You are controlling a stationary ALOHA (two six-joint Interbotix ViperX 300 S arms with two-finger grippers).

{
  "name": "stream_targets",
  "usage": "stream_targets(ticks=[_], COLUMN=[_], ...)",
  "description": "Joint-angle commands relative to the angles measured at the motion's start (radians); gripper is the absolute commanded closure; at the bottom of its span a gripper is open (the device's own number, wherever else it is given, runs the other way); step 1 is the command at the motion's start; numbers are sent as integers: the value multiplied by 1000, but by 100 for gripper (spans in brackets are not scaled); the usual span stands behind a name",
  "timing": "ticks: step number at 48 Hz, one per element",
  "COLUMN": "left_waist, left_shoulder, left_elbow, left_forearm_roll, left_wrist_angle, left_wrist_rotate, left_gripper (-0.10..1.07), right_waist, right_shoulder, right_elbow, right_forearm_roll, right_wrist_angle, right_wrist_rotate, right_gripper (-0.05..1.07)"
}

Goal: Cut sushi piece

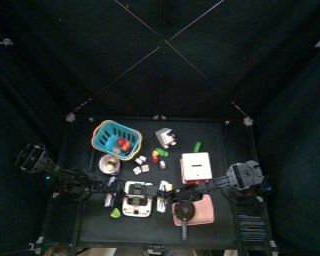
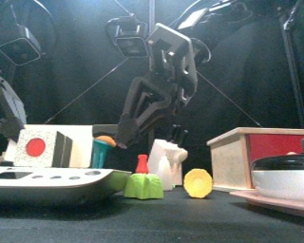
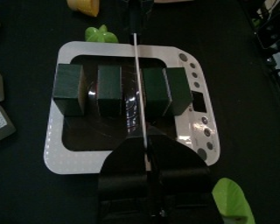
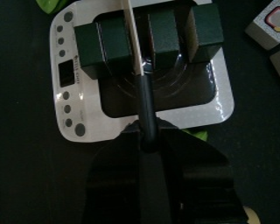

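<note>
Nearest, at the bench (image 2: 155, 223) front edge, sits the white scale (image 3: 73, 149), w/ a green toy piece (image 2: 143, 183) and a yellow one (image 2: 199, 182) just beside it. Task's thing, the sushi roll (image 3: 108, 87), lies dark green across the scale's plate, roughly mid-plate, long axis crosswise to the knife.

Left claw (image 3: 149, 171): nearly closed, pinching the end of a thin blade (image 3: 136, 79), seen edge-on. It runs straight over the roll, approx. btwn two of its blocks. Can't tell if it touches the roll yet.

Right claw (image 4: 145, 144), coming from the opposite side: jaws look closed round the dark handle of the same knife (image 4: 129, 39). Its pale blade lies over the roll, near the middle.

Judgement: the step in hand is lining up and pressing the cut. To do it well:
- keep the cutting edge upright and square to the roll, no twist in the wrist
- come straight down, slow, maybe a short sawing stroke
- make sure the roll doesn't slide or tip off the plate
- go easy on force, as the scale could skid on the bench
</note>
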Motion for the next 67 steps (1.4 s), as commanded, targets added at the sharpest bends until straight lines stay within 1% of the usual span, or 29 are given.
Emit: stream_targets(ticks=[1, 8, 16, 23, 29, 43, 59, 67], left_waist=[-11, -5, 12, 41, 35, -2, -115, -118], left_shoulder=[-9, -49, -129, -204, -232, -201, -114, -84], left_elbow=[-6, -20, -25, -14, -9, -21, -46, -49], left_forearm_roll=[9, 43, 101, 120, 130, 83, -29, -29], left_wrist_angle=[0, -5, 2, 3, 15, 18, 12, -2], left_wrist_rotate=[2, 5, 5, 5, 3, 2, 2, 2], left_gripper=[75, 75, 75, 75, 75, 75, 75, 75], right_waist=[-2, -6, -2, 0, 8, 48, 51, 49], right_shoulder=[-58, -83, -118, -138, -140, -129, -106, -98], right_elbow=[-20, -37, -38, -40, -41, -40, -41, -41], right_forearm_roll=[-8, -46, -78, -81, -81, -75, -55, -51], right_wrist_angle=[11, 29, 66, 75, 74, 74, 75, 75], right_wrist_rotate=[-3, -2, 0, 0, 3, 9, 9, 9], right_gripper=[63, 63, 63, 63, 63, 63, 63, 63])
